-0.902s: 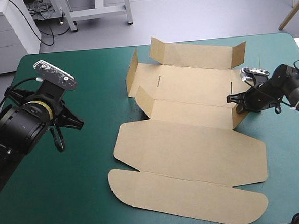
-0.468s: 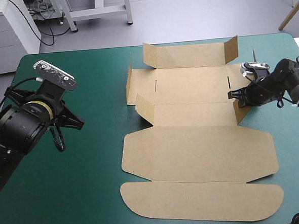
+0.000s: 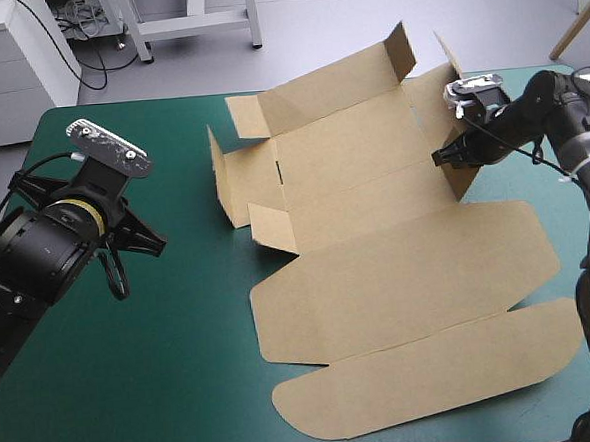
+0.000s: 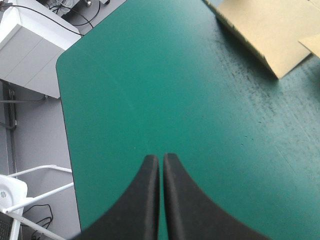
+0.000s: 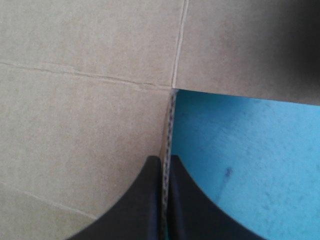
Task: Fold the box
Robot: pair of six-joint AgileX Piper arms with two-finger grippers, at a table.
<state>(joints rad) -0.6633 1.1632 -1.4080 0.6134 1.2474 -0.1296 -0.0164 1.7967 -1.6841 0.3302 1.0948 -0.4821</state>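
A: Where's the box rn?

B: On the tabletop, right half, lying askew to the table edges. Brown board, mostly unfolded. Big lid panel flat on the teal-green cover, w/ the rounded flap flat beyond it, toward the near-right corner.

A: Walls?

B: Far wall raised, its end tabs up too. Left wall upright. Short tab at the near-left corner of the base also up. Right wall stands tilted, near the far-right of the table.

A: Right gripper?

B: Pinching the short tab at the near-right corner of the base. In the wrist view the black fingers are all but together, w/ the board's thin edge running up between them; brown panel on one side, bare cover on the other.

A: Left gripper?

B: Pressed together, nothing in it. Fingers meet in one point in its wrist view, only a hairline between. It's above bare cover on the left side, well apart from the box. Only a corner of board shows ahead of it, far off.

A: Anything else on the table?

B: Just the box, afaict.
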